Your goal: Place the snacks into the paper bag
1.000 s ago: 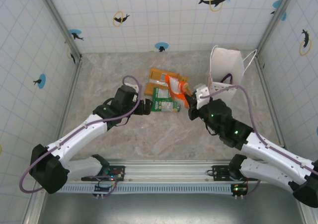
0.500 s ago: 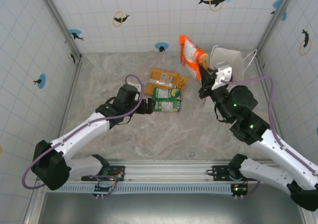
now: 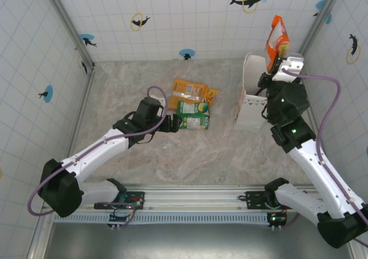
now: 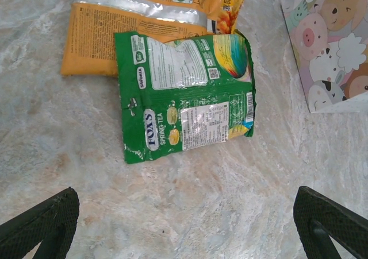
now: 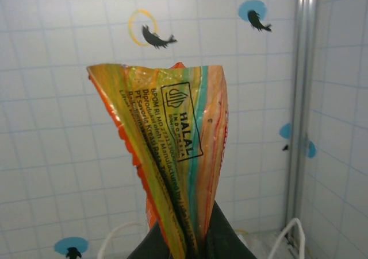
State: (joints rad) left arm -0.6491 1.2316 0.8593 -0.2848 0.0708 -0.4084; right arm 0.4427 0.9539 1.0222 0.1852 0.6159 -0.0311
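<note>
Tiled wall behind: your right gripper (image 3: 279, 57) pinches the orange packet (image 3: 277, 36) upright, long axis vertical, over the paper bag (image 3: 250, 95). Left gripper (image 3: 171, 123): jaws wide, empty.

Three snacks counted for certain: one green packet (image 4: 184, 98), one orange packet (image 4: 138, 35) at its 12 o'clock, possibly two overlapped, and one orange-striped packet (image 5: 178, 155) held aloft. One paper bag (image 3: 251, 107). Two pincers: left pincer (image 4: 185, 213), right pincer (image 5: 190, 242).
</note>
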